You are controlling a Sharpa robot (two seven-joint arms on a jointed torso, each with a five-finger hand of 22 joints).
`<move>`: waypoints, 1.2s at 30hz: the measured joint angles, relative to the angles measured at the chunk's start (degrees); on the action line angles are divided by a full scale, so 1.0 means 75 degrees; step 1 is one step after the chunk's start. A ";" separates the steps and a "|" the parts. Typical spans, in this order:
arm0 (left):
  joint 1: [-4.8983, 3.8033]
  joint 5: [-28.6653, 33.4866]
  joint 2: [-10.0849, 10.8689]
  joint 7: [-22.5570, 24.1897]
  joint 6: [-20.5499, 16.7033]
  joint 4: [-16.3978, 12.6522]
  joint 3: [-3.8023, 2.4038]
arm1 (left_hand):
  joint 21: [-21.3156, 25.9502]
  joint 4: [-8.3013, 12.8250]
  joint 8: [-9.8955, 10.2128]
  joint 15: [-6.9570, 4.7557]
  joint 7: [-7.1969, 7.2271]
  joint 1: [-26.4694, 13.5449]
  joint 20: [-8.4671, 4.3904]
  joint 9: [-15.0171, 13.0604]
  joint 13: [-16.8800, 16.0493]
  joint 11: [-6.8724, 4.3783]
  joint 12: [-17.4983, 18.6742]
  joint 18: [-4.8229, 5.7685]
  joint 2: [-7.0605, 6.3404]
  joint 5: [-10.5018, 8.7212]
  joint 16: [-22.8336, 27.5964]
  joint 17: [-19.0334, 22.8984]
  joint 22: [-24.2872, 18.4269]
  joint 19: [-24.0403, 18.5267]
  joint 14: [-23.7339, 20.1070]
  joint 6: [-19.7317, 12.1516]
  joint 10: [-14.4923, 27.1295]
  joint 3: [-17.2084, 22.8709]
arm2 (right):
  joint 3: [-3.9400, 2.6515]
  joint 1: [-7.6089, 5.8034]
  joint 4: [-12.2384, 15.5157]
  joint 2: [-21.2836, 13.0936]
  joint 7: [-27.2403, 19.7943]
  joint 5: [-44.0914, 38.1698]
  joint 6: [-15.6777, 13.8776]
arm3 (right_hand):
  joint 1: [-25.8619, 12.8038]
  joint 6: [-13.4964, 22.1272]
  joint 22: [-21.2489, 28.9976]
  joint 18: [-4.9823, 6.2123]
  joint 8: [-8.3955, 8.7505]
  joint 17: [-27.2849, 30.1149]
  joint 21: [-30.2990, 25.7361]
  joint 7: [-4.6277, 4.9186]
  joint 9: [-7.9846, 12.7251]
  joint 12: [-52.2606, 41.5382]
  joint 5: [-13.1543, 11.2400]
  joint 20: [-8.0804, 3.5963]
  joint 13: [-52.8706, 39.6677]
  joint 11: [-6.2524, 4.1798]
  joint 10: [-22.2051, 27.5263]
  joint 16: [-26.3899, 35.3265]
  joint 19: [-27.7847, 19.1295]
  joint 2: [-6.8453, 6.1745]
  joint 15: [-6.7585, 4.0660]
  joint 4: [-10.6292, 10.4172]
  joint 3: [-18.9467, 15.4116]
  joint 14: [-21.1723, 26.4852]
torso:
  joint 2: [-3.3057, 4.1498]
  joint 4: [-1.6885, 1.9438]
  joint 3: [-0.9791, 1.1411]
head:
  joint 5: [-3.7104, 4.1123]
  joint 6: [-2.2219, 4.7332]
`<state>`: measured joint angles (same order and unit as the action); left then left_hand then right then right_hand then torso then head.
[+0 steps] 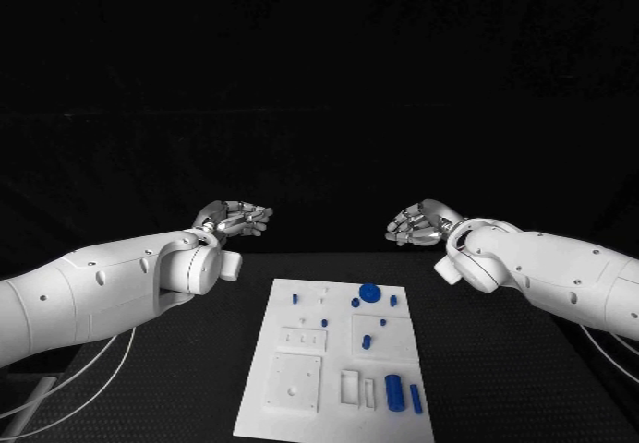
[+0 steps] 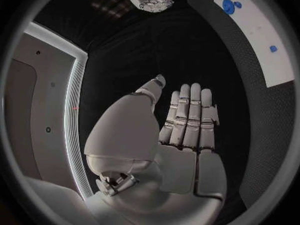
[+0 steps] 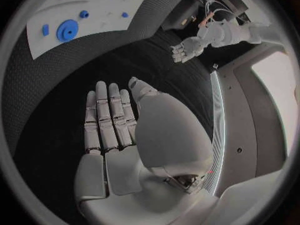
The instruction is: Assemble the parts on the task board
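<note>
Both hands hang above the far end of the bench, well apart from the white task board [image 1: 340, 365]: the left hand [image 1: 235, 220] and the right hand [image 1: 421, 224] each hold nothing, fingers [image 2: 190, 116] straight and side by side in the wrist views, thumbs apart. The blue parts are small and lie close together on the board, among them a round disc [image 1: 370, 293] near its far end and two bars [image 1: 395, 390] near its near end. The likely trouble is a clumsy descent that nudges a neighbouring piece or pinches a part off-centre so it tips or slips from the fingers.
</note>
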<state>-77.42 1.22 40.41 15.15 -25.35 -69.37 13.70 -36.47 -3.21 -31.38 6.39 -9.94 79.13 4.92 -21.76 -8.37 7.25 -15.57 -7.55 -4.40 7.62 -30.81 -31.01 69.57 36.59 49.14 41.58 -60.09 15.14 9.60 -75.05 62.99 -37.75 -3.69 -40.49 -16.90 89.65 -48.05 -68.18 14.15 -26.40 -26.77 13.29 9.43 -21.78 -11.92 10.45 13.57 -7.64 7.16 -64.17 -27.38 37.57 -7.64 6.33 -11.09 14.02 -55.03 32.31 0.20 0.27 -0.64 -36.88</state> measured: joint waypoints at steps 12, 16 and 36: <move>-0.0118 -0.0417 0.0618 0.0082 0.0342 -0.1111 -0.0013 | -0.0401 0.0873 0.0418 -0.0334 0.0071 -0.0165 -0.0422 0.0196 -0.0014 -0.0149 0.0230 0.0013 0.0065 0.0100 -0.0151 -0.0295 -0.0155 0.0680 0.0983 0.0531 -0.0658 -0.0054 | -0.0005 0.0024 0.0154 0.0155 0.0126 -0.3170 0.0021 | -0.1351 -0.0317 0.0020 0.0068 0.0471 -0.1145 0.0666 -0.0080 0.0004 0.0549 0.0027 -0.0669 -0.0062 -0.0143 -0.0572 -0.0695 0.2328 -0.0206 -0.0849 0.1459 0.0896 -0.2030 | 0.0394 0.0056 0.0083 | 0.0054 0.0164; -0.0112 -0.0534 0.0781 0.0097 0.0487 -0.1427 -0.0011 | -0.0457 0.0894 0.0523 -0.0334 0.0071 -0.0418 -0.0477 0.0220 0.0017 -0.0141 0.0361 0.0064 -0.0064 0.0100 -0.0116 -0.0343 -0.0185 0.0735 0.1039 0.0530 -0.0649 -0.0075 | -0.0003 0.0119 0.0177 0.0226 0.0209 -0.4153 0.0040 | -0.1898 -0.0317 -0.0170 0.0067 0.0668 -0.1621 0.1041 -0.0080 0.0045 0.0862 0.0027 -0.0940 0.0041 -0.0136 -0.0479 -0.1253 0.3059 -0.0256 -0.0877 0.2188 0.1244 -0.2629 | 0.0552 0.0093 0.0104 | 0.0133 0.0202; -0.0109 -0.0672 0.0887 0.0109 0.0779 -0.1887 -0.0011 | -0.0460 0.1061 0.0657 -0.0303 0.0043 -0.0756 -0.0562 0.0226 0.0050 -0.0092 0.0569 0.0187 -0.0124 0.0046 0.0082 -0.0398 -0.0298 0.0649 0.1009 0.0502 -0.0600 0.0092 | 0.0001 0.0477 0.0210 0.0513 0.0510 -0.6299 0.0172 | -0.3175 -0.0242 -0.0902 -0.0061 0.0905 -0.2943 0.2928 -0.0148 -0.0043 0.1059 -0.0158 -0.1706 0.0397 -0.0082 -0.0290 -0.4236 0.4280 -0.0358 -0.0833 0.3661 0.2562 -0.3064 | 0.1184 0.0305 0.0141 | 0.0275 0.0281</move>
<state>-78.24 -3.82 47.06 15.96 -19.51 -83.52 13.62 -39.92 4.74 -26.45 4.12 -9.62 73.46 0.71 -20.06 -8.00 6.56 -11.31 -6.15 -5.33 7.96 -30.20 -33.99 67.33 41.46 56.71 45.35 -64.59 15.83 9.61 -71.47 64.57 -33.91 0.13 -87.73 -15.61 65.84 -49.86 -74.95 13.69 -19.61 -48.84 35.25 8.32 -22.10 -3.97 9.26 0.77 -4.66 6.54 -66.34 -59.15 69.67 -10.32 0.08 16.36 33.23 -78.01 41.19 2.49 1.32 1.42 -34.77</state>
